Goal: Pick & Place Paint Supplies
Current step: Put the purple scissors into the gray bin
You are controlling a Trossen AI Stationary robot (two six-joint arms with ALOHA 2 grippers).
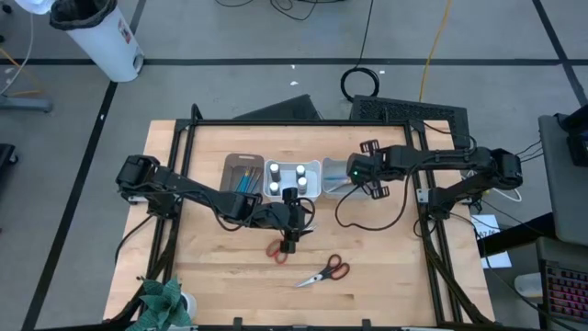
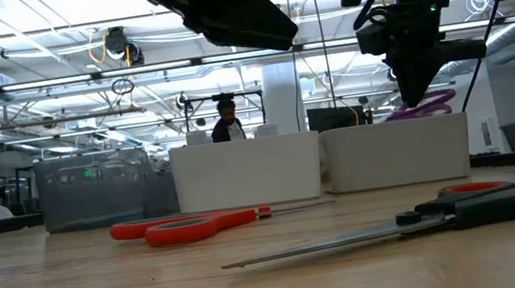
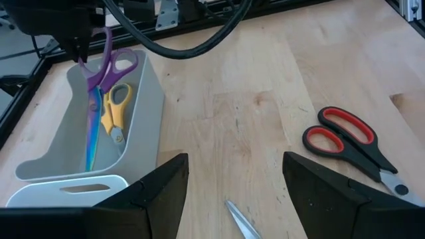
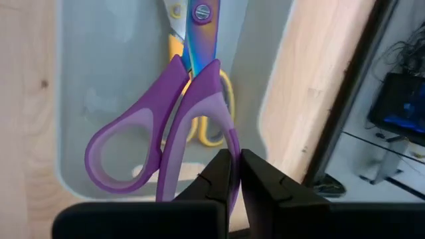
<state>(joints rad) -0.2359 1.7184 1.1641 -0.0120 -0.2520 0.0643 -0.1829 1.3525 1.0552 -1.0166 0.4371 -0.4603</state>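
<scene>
While the right gripper hangs over the grey bin at the right end of the row of bins, its fingers are pinched tight on one handle loop of the purple scissors, which dangle with their blades pointing down into that bin and the loops sticking up above its rim. Beneath them, lying on the bin's floor, are the yellow scissors. The left gripper hovers above the wooden table in front of the bins, its two fingers spread wide and grasping nothing. On the table below and around it lie two more pairs: the red scissors, nearer the bins and partly hidden under the gripper in the high view, and the red-and-black scissors, closer to the table's front edge and off to the right, lying with blades slightly parted. The middle white bin holds the white-capped bottles, standing upright. In the bin at the left end, the grey brush bin, thin brushes lie lengthwise. Beyond the table, in the low view, a person shows far off in the room
</scene>
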